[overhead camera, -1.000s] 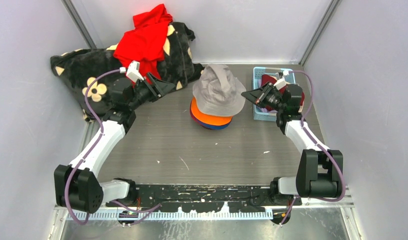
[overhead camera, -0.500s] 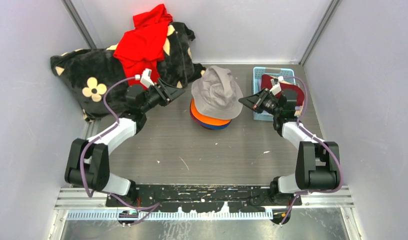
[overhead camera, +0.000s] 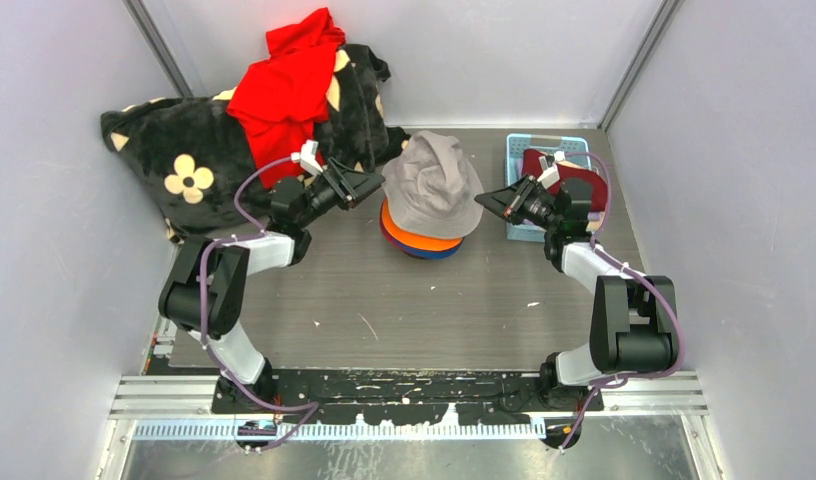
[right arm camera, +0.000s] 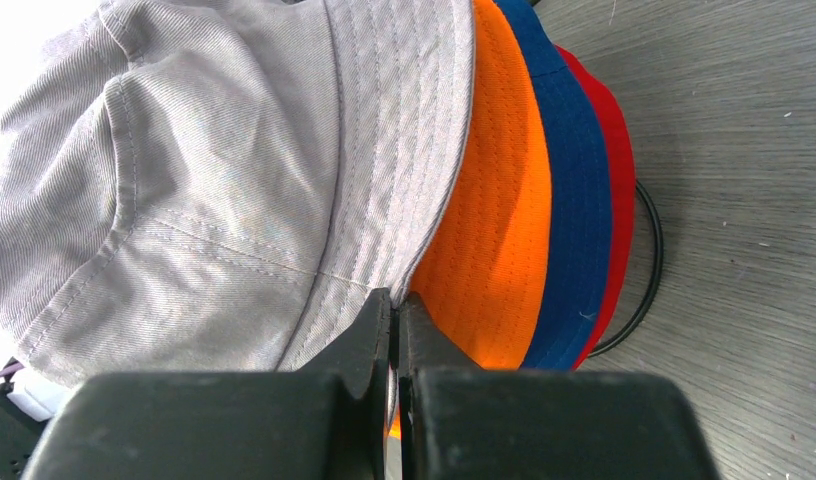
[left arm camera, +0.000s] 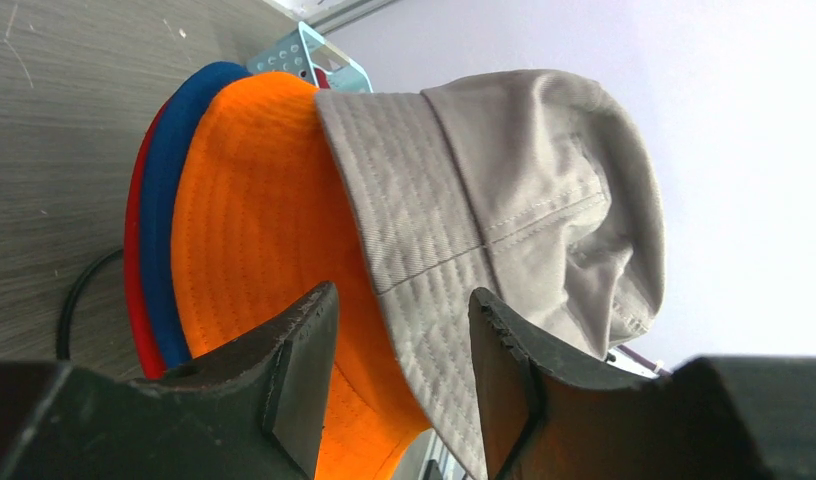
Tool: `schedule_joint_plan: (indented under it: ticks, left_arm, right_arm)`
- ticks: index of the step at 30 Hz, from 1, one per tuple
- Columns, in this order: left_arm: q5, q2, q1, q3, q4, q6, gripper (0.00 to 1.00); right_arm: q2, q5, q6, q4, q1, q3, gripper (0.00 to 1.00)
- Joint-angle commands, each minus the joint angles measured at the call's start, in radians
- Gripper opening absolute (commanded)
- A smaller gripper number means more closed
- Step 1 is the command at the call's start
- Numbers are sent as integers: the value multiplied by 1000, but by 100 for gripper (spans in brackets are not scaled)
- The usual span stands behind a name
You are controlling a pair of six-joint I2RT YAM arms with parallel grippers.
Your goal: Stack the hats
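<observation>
L claw (left arm camera: 399, 385): wide, jaws astride grey hat (left arm camera: 504, 200) brim.
R claw (right arm camera: 393, 320): pinched tight, tips at same brim; grip on cloth unclear.
Stack: grey hat atop orange hat (left arm camera: 244, 230), blue hat (right arm camera: 574, 200), red hat (right arm camera: 616, 150), mid counter (overhead camera: 384, 290).
Far R: maroon hat (overhead camera: 536, 160) in blue basket (overhead camera: 513, 150).

The top camera looks steeply down from high over the six o'clock edge of the table (overhead camera: 404, 300), facing twelve. The left wrist camera sits close at nine o'clock of the stack of hats (overhead camera: 421, 243), facing three. The right wrist camera sits close at three o'clock, facing nine. All three views share the grey hat (overhead camera: 434, 185) on top.
</observation>
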Motion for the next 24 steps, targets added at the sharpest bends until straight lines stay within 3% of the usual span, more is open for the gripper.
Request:
schedule_joint_plan:
  ticks: [1, 17, 19, 24]
  left_arm:
    - [23, 46, -7, 28, 194, -66, 51]
    - [24, 205, -47, 107, 398, -180, 47]
    - [20, 212, -47, 105, 425, -193, 37]
    - [7, 179, -48, 71, 424, -183, 1]
  right_arm:
    - [0, -23, 13, 75, 7, 36, 1]
    - [5, -30, 13, 72, 7, 37, 1]
    - [6, -31, 13, 72, 7, 37, 1]
    - [11, -24, 7, 75, 7, 26, 1]
